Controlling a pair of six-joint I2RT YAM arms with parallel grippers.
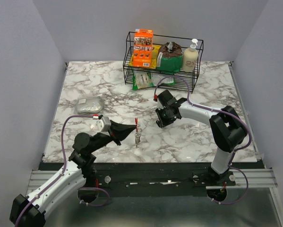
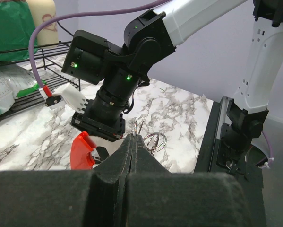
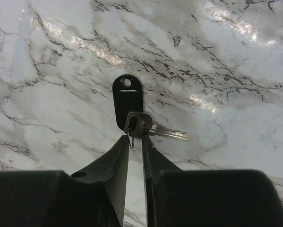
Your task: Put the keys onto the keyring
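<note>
My right pincer (image 3: 135,138), slightly spread and empty, is nearer: the keys (image 3: 156,130) lie just past its tips, overlapping the fob (image 3: 126,100), blades crosswise; my left pincer (image 2: 133,138) pinches the keyring (image 2: 155,139)

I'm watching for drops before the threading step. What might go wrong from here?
The key lies flat on the marble against the black fob; the right gripper, fingers narrowly parted, may slide off it. The left gripper pinches only an edge of the thin keyring, which may twist or slip.
</note>
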